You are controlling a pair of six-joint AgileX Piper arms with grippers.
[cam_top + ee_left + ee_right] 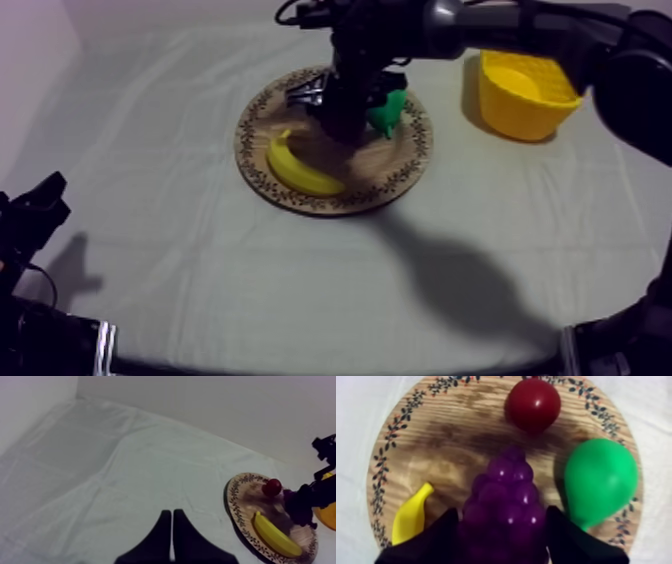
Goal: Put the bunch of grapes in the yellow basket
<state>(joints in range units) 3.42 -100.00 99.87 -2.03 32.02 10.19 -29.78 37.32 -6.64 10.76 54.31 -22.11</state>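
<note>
Right fingers (431,543) clasp bunch of grapes (506,501) between them, on wooden board (436,451)

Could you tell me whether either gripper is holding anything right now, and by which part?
The right gripper is shut on the bunch of grapes, one finger at each side of its wide end. The left gripper holds nothing.

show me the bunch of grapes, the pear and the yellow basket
bunch of grapes (506,501), right wrist view, middle of the cluster
pear (601,478), right wrist view, its broad green body
yellow basket (515,112), top view, its front outer wall
</note>
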